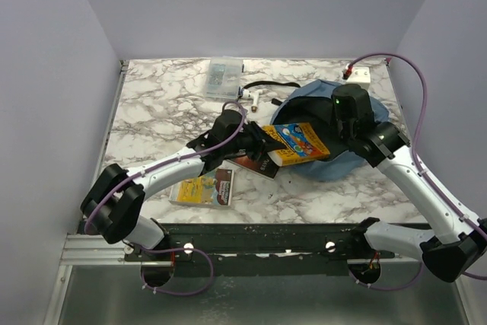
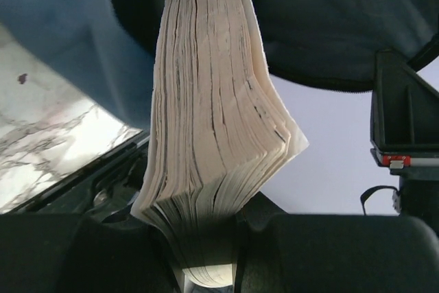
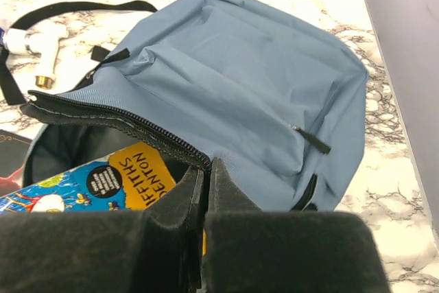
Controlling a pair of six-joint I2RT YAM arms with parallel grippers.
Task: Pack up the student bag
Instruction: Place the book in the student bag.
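Note:
The student bag (image 1: 346,159), dusty blue with a black zip, lies at the right middle of the table with its mouth open to the left. My left gripper (image 1: 264,144) is shut on a thick book with a yellow and blue cover (image 1: 300,142), whose far end reaches into the bag's mouth. In the left wrist view the book's pages (image 2: 212,135) rise from between the jaws toward the bag's dark inside (image 2: 329,25). My right gripper (image 3: 207,169) is shut on the bag's zip edge (image 3: 137,125), holding the upper flap (image 3: 240,80) up over the book's cover (image 3: 103,180).
A dark book (image 1: 255,164) lies under my left gripper and another book (image 1: 204,188) nearer the front edge. A clear plastic box (image 1: 224,78) and a small white object (image 1: 255,97) sit at the back. A white box with a cable (image 1: 359,75) is at the back right. The bag's black strap (image 3: 75,8) trails to the left.

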